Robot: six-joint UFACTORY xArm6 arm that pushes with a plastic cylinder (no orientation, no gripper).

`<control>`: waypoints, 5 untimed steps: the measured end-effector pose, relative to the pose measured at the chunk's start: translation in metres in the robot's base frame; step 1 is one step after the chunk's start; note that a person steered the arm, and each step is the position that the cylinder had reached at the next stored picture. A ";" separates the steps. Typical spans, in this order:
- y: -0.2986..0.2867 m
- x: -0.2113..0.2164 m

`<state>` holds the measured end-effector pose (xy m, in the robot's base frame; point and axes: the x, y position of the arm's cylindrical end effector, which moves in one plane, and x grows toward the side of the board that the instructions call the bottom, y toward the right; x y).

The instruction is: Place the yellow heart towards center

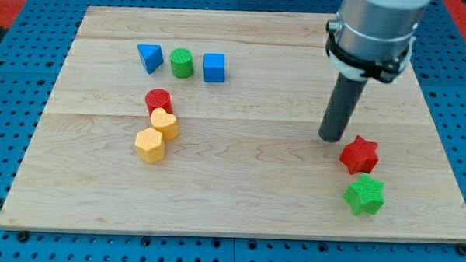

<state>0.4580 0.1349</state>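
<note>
The yellow heart (165, 123) lies left of the board's middle, touching a red cylinder (158, 100) above it and a yellow hexagon (149, 144) below-left of it. My tip (331, 138) rests on the board at the view's right, far from the heart, just left of and above a red star (359, 155).
A blue triangle (150, 57), a green cylinder (181, 63) and a blue cube (213, 67) stand in a row near the view's top left. A green star (364, 194) lies below the red star. The wooden board (238, 217) sits on a blue pegboard.
</note>
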 end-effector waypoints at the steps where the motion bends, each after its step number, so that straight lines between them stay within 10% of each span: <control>1: -0.041 -0.010; 3: -0.155 0.100; 5: -0.258 0.057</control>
<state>0.5149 -0.1229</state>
